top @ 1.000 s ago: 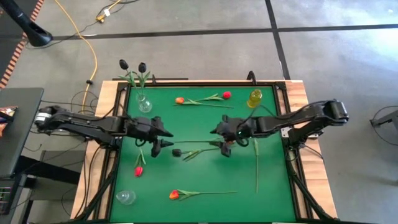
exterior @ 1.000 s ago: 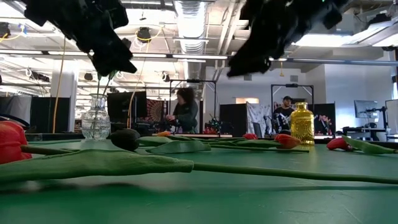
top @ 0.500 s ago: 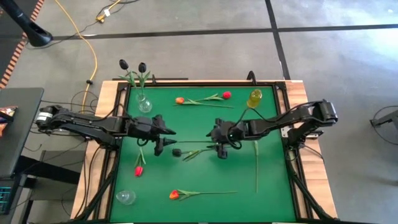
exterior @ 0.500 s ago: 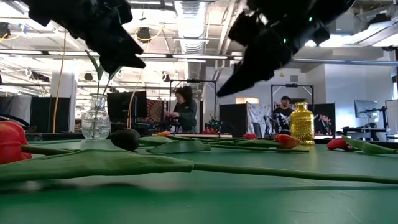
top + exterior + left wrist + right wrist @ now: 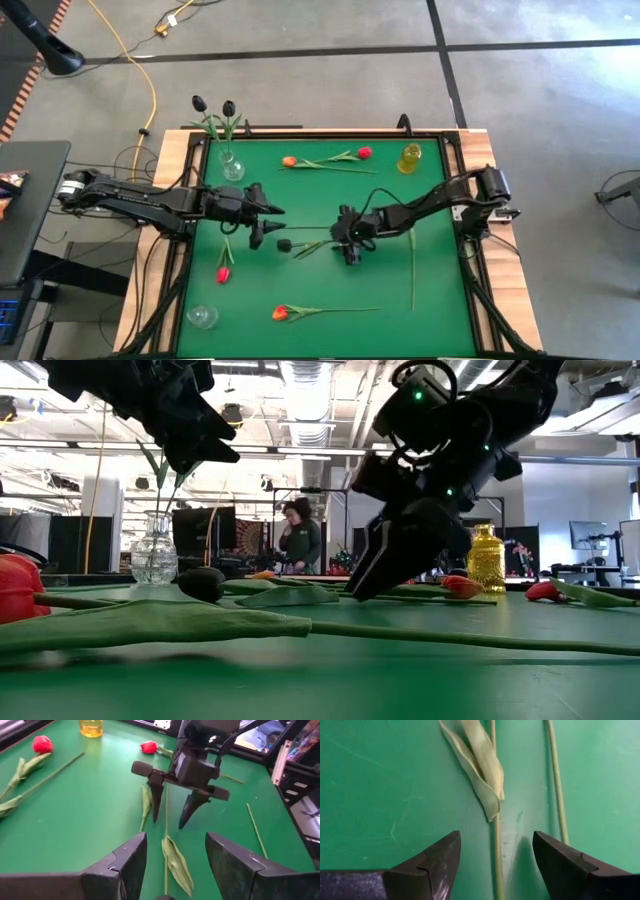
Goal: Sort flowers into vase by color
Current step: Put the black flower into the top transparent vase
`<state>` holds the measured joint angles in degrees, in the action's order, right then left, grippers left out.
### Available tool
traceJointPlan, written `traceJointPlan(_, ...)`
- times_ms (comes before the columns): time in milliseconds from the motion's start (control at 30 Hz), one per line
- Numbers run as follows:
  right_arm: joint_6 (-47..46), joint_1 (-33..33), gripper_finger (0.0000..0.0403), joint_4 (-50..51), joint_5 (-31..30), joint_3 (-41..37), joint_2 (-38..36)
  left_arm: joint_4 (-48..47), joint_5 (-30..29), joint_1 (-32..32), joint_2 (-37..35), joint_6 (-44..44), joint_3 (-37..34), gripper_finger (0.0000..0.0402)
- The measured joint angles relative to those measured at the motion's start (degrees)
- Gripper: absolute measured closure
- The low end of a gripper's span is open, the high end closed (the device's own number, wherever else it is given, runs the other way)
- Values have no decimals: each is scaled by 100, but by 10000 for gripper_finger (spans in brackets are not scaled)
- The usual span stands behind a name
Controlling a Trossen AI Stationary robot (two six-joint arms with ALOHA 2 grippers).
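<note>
A black tulip lies flat on the green mat, with its head toward the left and its thin stem running right. My right gripper is open and low over that stem. Its fingers stand one on each side of the stem, just beyond a pale leaf; the left wrist view shows this too. My left gripper is open and empty. It hovers above the mat just left of the tulip's head. Two black tulips stand in a clear vase at the far left.
A yellow vase stands at the far right and a small clear vase at the near left. Loose tulips lie on the mat: orange and red far, red left, orange near. A red tulip lies on the right.
My right gripper has moved down and toward the table's left, from well above the mat to just over the black tulip's stem. Its open fingers now straddle the stem. The tulip has not moved.
</note>
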<state>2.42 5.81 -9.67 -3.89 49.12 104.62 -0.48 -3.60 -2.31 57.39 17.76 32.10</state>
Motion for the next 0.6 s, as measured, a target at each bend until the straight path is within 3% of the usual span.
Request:
traceJointPlan(200, -391, 99, 170, 15, -51, 42, 149, -6, 36, 0, 0, -4, -2, 211)
traceJointPlan(500, -1002, 131, 374, 81, 175, 42, 137, 5, -19, 2, 0, -82, -2, 211)
traceJointPlan(600, -1072, 117, 379, 150, 461, 24, -12, 6, -21, 2, 0, -78, -2, 211)
